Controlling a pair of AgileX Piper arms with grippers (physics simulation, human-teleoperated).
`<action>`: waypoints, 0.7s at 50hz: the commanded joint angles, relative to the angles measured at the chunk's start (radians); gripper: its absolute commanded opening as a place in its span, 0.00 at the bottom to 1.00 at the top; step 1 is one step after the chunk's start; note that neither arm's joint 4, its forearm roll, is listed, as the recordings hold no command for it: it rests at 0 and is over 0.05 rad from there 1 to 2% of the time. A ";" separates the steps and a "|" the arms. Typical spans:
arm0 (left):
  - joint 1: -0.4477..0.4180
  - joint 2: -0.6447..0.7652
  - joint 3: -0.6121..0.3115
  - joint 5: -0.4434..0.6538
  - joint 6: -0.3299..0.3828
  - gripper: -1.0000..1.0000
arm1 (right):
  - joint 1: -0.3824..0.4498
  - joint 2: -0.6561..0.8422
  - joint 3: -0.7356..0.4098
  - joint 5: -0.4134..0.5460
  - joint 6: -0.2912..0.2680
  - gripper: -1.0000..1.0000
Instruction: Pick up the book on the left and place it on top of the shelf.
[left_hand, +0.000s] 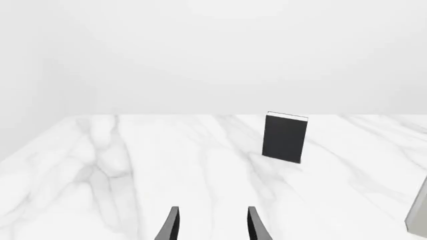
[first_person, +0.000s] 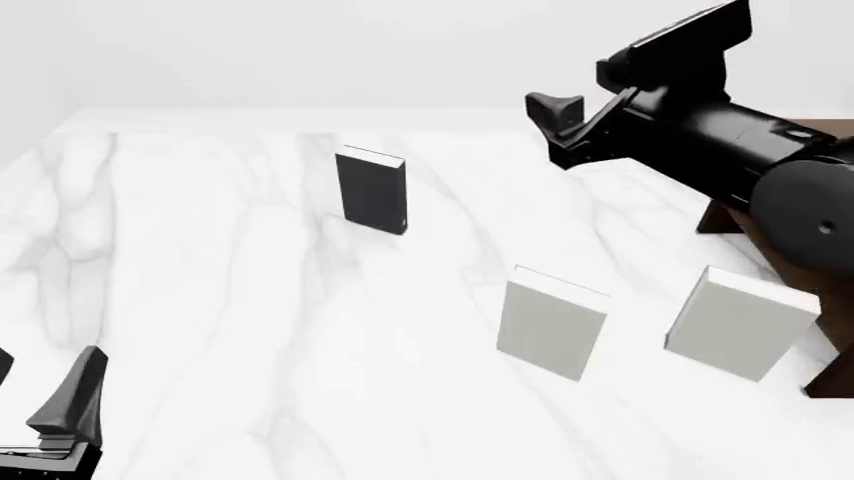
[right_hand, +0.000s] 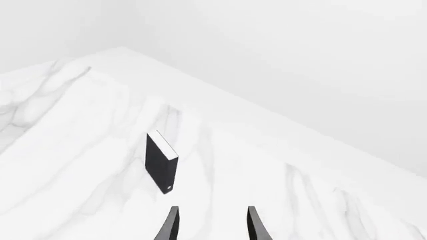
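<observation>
The black book (first_person: 371, 190) stands upright on the marble table, left of centre and far back; it also shows as the book (left_hand: 285, 137) and the book (right_hand: 161, 162) in the wrist views. My left gripper (first_person: 40, 388) sits low at the near left corner, open and empty, well short of the book; its fingers (left_hand: 171, 225) frame bare table. My right gripper (first_person: 558, 130) hovers high at the back right, open and empty (right_hand: 212, 225), to the right of the book and above it. The dark brown shelf (first_person: 814, 129) is at the right edge, mostly hidden behind the right arm.
Two pale grey-white books stand upright on the right half of the table, one (first_person: 551, 325) near the middle and one (first_person: 738, 322) beside the shelf. A pale book's edge (left_hand: 417, 212) shows in the left wrist view. The white marble table (first_person: 200, 260) spreads left of them.
</observation>
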 joint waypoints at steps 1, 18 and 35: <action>0.000 0.000 0.000 0.000 0.000 1.00 | 0.019 0.081 -0.046 -0.028 0.005 1.00; 0.000 0.000 0.000 0.000 0.000 1.00 | 0.058 0.192 -0.121 -0.077 0.035 1.00; 0.000 0.000 0.000 0.000 0.000 1.00 | 0.063 0.313 -0.166 -0.147 0.061 1.00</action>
